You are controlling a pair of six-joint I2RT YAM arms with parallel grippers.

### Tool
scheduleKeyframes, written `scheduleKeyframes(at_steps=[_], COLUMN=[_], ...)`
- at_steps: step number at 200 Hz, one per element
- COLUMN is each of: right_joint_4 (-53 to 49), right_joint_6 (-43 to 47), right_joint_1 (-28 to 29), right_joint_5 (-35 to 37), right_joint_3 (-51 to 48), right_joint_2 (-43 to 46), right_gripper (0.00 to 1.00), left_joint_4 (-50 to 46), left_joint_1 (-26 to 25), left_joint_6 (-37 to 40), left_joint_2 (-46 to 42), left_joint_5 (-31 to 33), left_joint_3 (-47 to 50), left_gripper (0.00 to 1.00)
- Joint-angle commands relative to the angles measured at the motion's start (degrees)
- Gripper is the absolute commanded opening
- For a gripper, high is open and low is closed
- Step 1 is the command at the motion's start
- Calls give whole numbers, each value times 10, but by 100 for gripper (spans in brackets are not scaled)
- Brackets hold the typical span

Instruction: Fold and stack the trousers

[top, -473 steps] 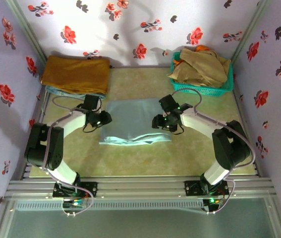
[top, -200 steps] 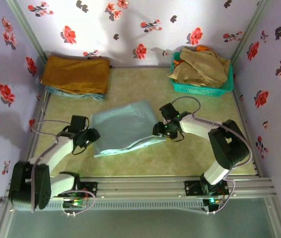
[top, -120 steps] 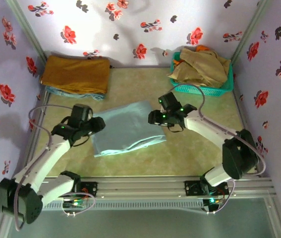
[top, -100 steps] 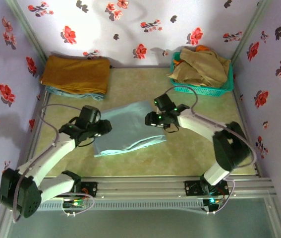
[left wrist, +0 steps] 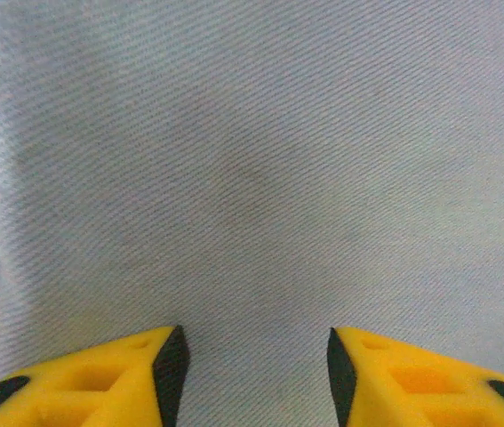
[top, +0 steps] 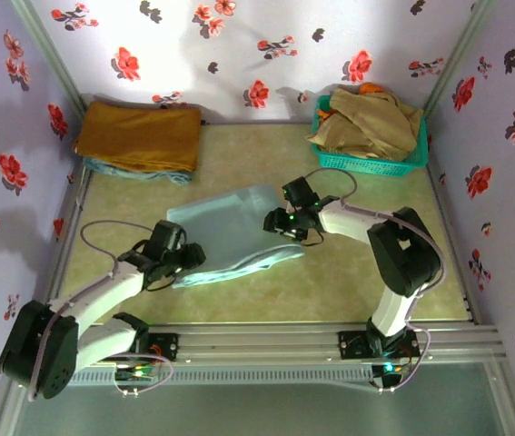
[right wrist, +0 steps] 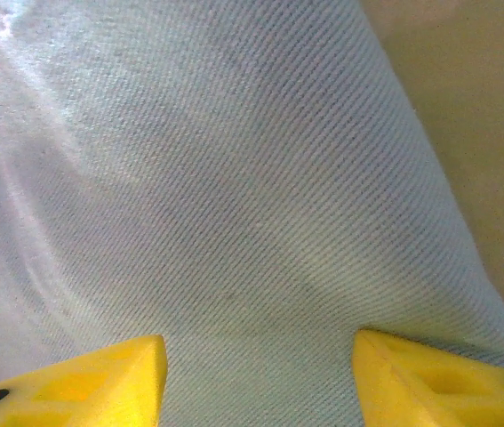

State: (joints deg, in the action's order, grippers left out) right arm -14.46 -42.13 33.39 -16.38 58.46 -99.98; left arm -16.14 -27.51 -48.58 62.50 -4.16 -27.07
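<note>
The mustard-brown cloth (top: 139, 134) lies folded in the far-left corner on top of a pale blue folded piece (top: 123, 170) whose edge peeks out along its near side. A teal basket (top: 366, 164) sits in the far-right corner, heaped with beige-tan garments (top: 371, 123). Both are well apart from the trousers (top: 230, 232), which lie folded into a tilted, roughly rectangular pad in the middle of the table (top: 348, 272), their near edge showing stacked layers. Nothing stands between the pad and either corner pile. The left gripper (top: 191, 258) sits at the pad's near-left corner, and the right gripper (top: 273, 223) at its right edge. In both wrist views the yellow fingers (left wrist: 158, 365) stand parted, with pale blue-grey twill spread flat across the gap. The right fingers (right wrist: 127, 374) are the wider apart, and bare table shows past the cloth's edge there. Whether the tips press on the cloth or hover just over it I cannot tell from so close. The table top is a mottled beige-green mat, closed in on three sides by lilac walls (top: 239, 45) printed with red and dark flowers. An aluminium rail (top: 257, 341) carrying the arm bases runs along the near edge. Bare mat lies open to the right of the trousers, along the near side, and between the pad and the back wall.
</note>
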Motion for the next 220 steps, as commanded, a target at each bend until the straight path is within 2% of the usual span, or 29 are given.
scheduleKeyframes(at_steps=[1,25,50,75,87,99,105,146,180,220], right_joint_4=[-64,-94,-108,-109,-110,-105,-100,-81,-67,-56], right_joint_6=[-1,13,30,41,48,53,57,69,74,69], right_joint_1=[-5,-6,-11,-24,-30,-34,-37,-72,-99,-120], right_joint_5=[-1,27,47,37,36,45,47,22,6,-1], right_joint_3=[16,50,70,74,72,62,56,32,15,6], right_joint_2=[50,95,115,118,121,129,132,120,115,109], right_gripper=[60,63,64,68,74,93,96,98,98,98], left_joint_4=[-86,-113,-99,-48,-40,-32,-30,-1,37,77], left_joint_1=[24,63,98,124,137,150,157,190,198,207], left_joint_6=[60,108,133,142,143,145,143,158,155,103], left_joint_2=[-9,35,138,243,287,324,342,458,539,597], left_joint_5=[21,27,20,-16,-18,-21,-22,-48,-74,-95], left_joint_3=[-83,-197,-303,-379,-416,-449,-464,-541,-572,-574], left_gripper=[57,66,67,69,70,71,72,74,73,62])
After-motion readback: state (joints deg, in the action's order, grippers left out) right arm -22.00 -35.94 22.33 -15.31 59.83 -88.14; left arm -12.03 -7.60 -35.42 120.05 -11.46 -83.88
